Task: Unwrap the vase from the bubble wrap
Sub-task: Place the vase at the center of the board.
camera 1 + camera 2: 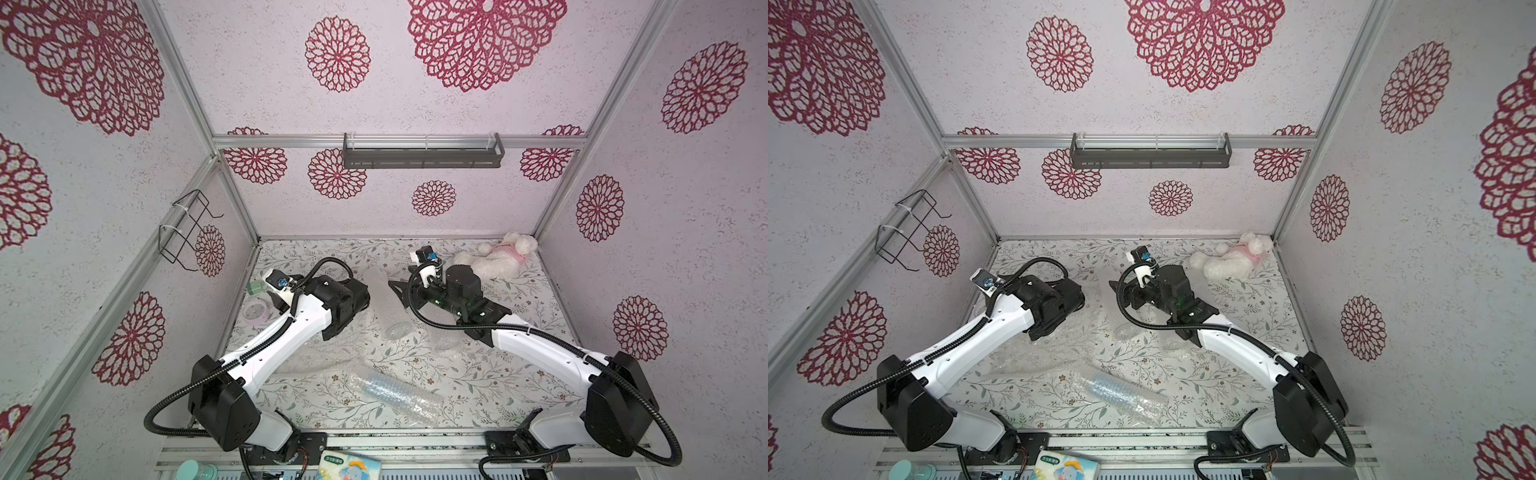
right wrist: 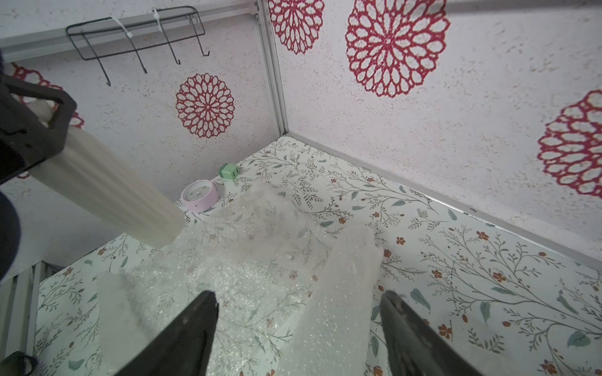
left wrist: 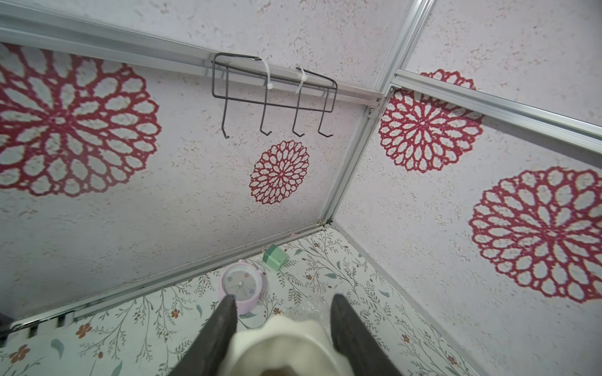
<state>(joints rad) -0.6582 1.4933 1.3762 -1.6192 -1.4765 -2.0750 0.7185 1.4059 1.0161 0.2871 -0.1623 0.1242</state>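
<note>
My left gripper (image 3: 284, 298) is shut on a cream ribbed vase (image 3: 280, 345) near its scalloped rim. In the right wrist view the vase (image 2: 114, 188) hangs tilted and bare, its lower end just above the bubble wrap (image 2: 260, 254). The arm hides the vase in both top views. The bubble wrap (image 1: 386, 307) lies crumpled on the table between the two arms. My right gripper (image 2: 298, 293) is open over it, and a raised fold of wrap stands between its jaws without being pinched. In a top view the right gripper (image 1: 397, 293) points left towards the left arm.
A second roll of bubble wrap around a bluish ribbed thing (image 1: 390, 392) lies near the front edge. A pink alarm clock (image 3: 241, 286) and a green box (image 3: 275, 257) sit in the back left corner. A white plush toy (image 1: 494, 257) lies at the back right.
</note>
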